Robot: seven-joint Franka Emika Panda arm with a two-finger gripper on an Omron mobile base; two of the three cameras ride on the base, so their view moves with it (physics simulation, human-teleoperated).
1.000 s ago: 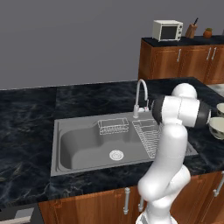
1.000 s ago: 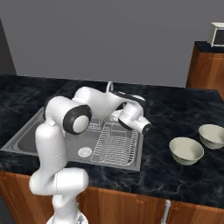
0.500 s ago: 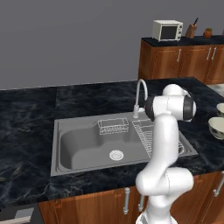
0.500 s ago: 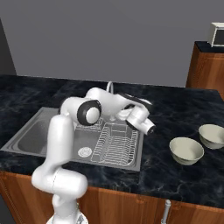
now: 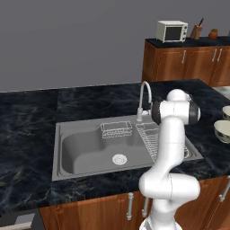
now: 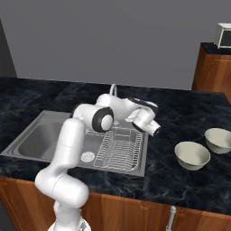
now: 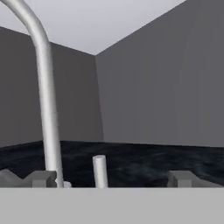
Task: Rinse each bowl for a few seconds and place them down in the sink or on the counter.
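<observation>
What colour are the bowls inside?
Cream-white inside, best seen in the right base view: the near bowl and the far bowl.

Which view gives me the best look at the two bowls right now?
The right base view: the near bowl sits whole and the far one almost whole on the counter, right of the sink. The left base view cuts them off at its right edge. The hand view faces the faucet.
</observation>
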